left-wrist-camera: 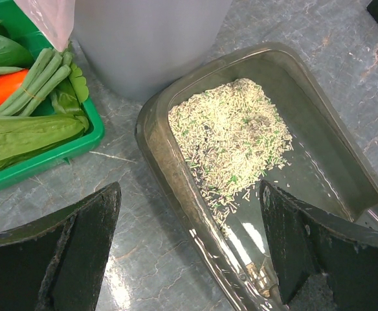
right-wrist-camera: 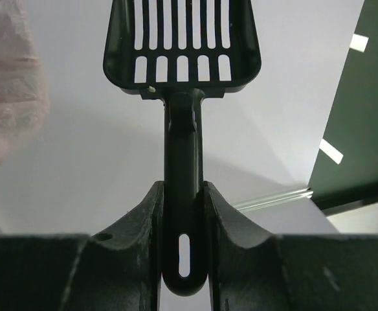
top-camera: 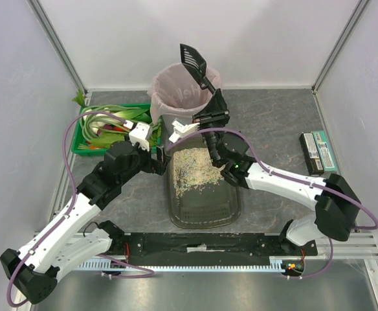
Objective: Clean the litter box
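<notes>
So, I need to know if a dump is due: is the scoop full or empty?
Empty: in the right-wrist view the scoop has light showing through every slot, with only one pale speck near its neck.

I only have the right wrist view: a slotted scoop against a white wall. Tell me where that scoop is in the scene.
Observer: The scoop is raised over the far right edge of the pink-bagged bin.
Operator: Report on the litter box.
Observer: The litter box lies just nearer than the bin. Its litter is heaped at the far end, and the near floor is bare.
Operator: Give me the left end effector.
Observer: The left end effector is open, held well above the box's left rim.
</notes>
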Tool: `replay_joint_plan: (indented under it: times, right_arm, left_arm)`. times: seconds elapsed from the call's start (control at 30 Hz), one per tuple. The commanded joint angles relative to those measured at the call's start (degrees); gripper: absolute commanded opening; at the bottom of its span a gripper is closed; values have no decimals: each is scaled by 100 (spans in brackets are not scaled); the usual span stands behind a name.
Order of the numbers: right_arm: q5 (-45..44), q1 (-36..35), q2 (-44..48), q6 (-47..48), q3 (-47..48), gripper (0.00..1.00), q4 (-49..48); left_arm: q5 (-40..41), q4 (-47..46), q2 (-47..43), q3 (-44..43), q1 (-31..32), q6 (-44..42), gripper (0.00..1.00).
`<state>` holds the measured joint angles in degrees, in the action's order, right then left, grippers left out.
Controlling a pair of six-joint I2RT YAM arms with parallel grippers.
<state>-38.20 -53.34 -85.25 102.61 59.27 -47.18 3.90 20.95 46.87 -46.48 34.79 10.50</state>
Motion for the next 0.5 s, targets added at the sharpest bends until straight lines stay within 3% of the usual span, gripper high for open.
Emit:
replay_joint_plan:
  times: [0.0,0.13,0.4,0.47]
  right_arm:
    - [-355,-132,692,-1610,436,0,331]
    - [-522,-290,1291,-3024,551,0,1209]
    - [-92,-467,2792,-6853,823,0,4091]
    - [-109,-458,3005,-7393,789,0,4681]
  left_arm:
    - [-4,-100,41,-2,-7,-163,93]
    - [128,-100,103,-2,-7,-136,93]
    - [137,-249,331,-19,-7,109,92]
    - [58,-241,542,-177,-7,232,91]
